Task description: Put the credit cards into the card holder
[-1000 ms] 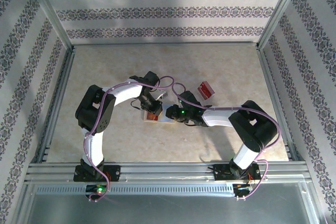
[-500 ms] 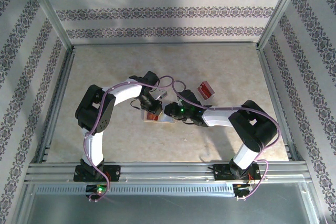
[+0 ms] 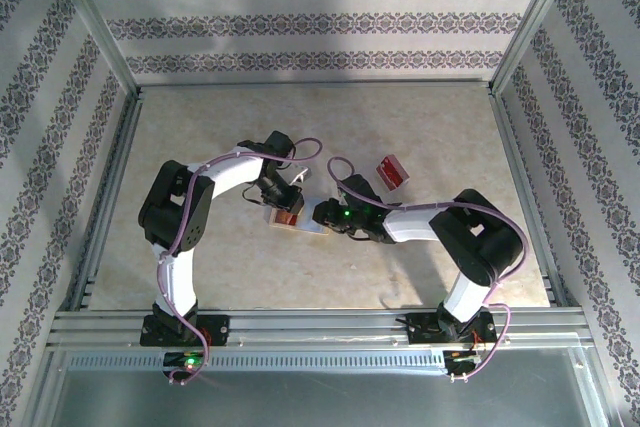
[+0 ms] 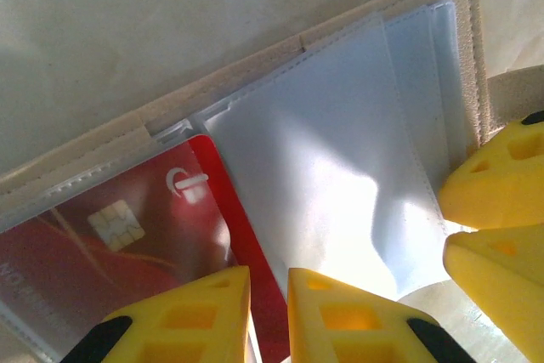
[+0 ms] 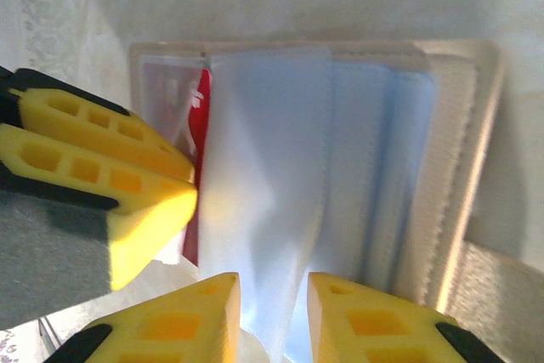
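Credit card (image 4: 245,248) half hidden among sleeves (image 4: 340,167)

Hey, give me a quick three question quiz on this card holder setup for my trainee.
1. True or false: the left tool grips a red credit card.
2. The right tool pinches: A) the tan cover, B) a clear sleeve, C) nothing.
3. Fill in: in the top view, another red card lies on the table to the card holder's ____.
Key: 1 false; 2 C; 3 right.
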Controlling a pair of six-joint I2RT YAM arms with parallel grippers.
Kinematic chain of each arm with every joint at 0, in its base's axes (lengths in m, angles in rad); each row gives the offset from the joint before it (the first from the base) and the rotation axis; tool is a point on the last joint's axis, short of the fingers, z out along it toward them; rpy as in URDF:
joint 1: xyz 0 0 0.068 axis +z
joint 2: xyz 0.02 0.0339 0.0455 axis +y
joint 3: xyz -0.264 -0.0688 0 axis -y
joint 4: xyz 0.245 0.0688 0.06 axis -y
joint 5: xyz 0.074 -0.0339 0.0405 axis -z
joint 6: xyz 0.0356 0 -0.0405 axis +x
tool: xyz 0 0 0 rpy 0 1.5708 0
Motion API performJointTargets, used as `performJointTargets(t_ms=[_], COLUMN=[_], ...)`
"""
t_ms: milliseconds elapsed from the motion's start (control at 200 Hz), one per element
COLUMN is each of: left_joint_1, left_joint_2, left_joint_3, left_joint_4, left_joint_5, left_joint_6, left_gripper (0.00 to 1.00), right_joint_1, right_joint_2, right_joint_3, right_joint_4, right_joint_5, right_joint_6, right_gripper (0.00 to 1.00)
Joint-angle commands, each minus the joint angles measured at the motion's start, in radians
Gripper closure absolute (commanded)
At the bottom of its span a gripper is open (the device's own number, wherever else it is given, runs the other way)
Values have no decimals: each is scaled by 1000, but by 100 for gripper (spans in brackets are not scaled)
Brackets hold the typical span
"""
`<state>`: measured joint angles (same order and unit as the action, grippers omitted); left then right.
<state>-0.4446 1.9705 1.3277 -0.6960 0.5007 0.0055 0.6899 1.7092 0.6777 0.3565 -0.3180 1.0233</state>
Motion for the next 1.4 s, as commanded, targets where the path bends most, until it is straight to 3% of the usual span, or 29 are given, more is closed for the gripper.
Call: performJointTargets(t_ms=[0,255,634,964,1204,1394], left_joint_1=[3,3,9,73,181,214], left_joint_2=[18,29,-39,-159,-190,-197], left_joint_3=[-9,-19,-14,-17,-54,-71], left_joint_4=[-22,-13,-22,-22,13,26], left_joint_5=[19,34,38,48,56,53], left_joint_6=[-13,-24,-31,-41,-59,-59], left_gripper=[81,81,81,67,62,60], right_joint_1=[11,26,25,46,60,66], right_joint_2=[-16,30,11,29,104,183], right_joint_3=[-15,15,41,120,209,276], right_joint_4=[-14,11,-5,-45,-40,-25], right_joint_5=[19,5,-1,-19,-66,-94], right_joint_6=[9,21,6,-44,-60,-58], right_gripper=[71,74,94,95,94,89])
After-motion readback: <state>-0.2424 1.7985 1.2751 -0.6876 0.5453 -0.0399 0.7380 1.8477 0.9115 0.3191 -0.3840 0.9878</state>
